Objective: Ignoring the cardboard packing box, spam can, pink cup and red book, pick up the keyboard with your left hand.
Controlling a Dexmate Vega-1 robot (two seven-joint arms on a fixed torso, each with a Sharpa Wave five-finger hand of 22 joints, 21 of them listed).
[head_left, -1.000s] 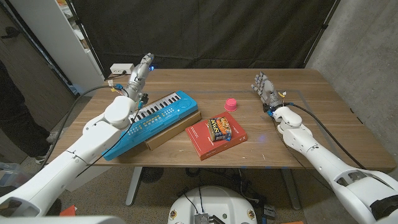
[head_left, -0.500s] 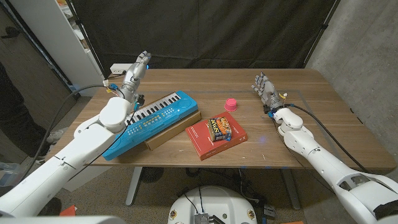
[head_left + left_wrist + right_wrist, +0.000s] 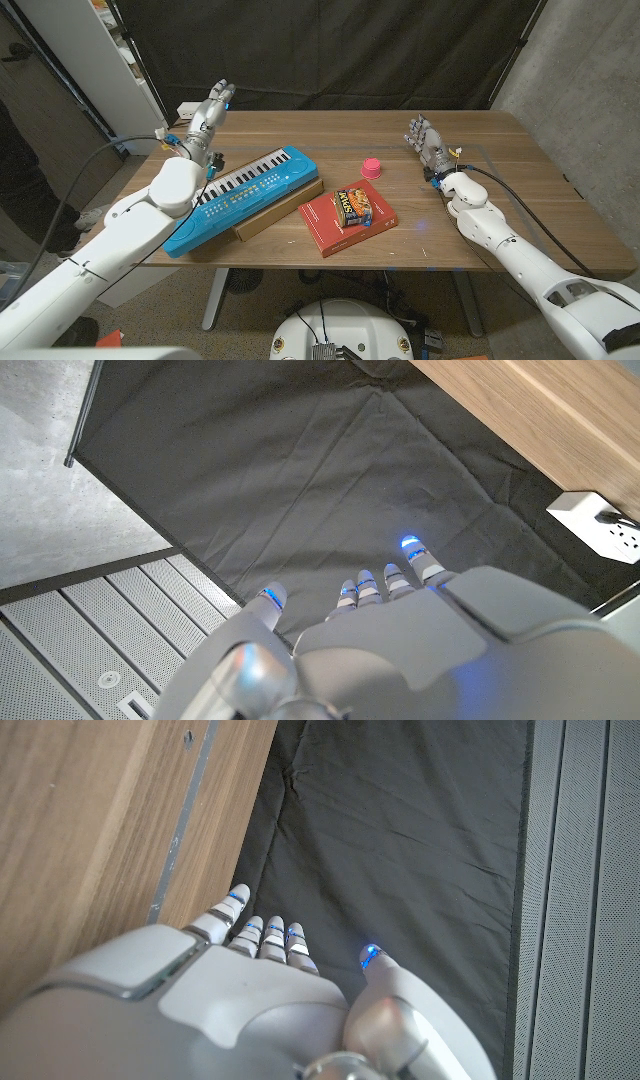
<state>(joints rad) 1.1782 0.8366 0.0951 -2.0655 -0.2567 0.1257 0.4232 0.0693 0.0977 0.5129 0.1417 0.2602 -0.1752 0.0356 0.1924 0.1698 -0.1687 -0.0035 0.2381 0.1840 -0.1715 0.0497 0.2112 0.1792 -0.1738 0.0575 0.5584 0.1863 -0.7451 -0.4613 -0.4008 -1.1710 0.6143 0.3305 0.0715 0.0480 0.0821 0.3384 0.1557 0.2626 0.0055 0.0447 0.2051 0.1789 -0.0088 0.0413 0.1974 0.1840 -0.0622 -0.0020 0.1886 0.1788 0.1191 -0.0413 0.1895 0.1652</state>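
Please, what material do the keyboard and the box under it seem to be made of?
The keyboard looks like plastic: a smooth, evenly bright blue case with white keys. The box beneath it looks like cardboard: matte brown, flat sides, sharp edges. Neither can be confirmed by sight alone.

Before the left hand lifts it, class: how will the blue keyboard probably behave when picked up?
The keyboard looks like rigid plastic, so it should stay stiff. It is long and lies slanted across the cardboard box, so gripped at one end it may tip or pivot. Its smooth casing could slip in the left hand.
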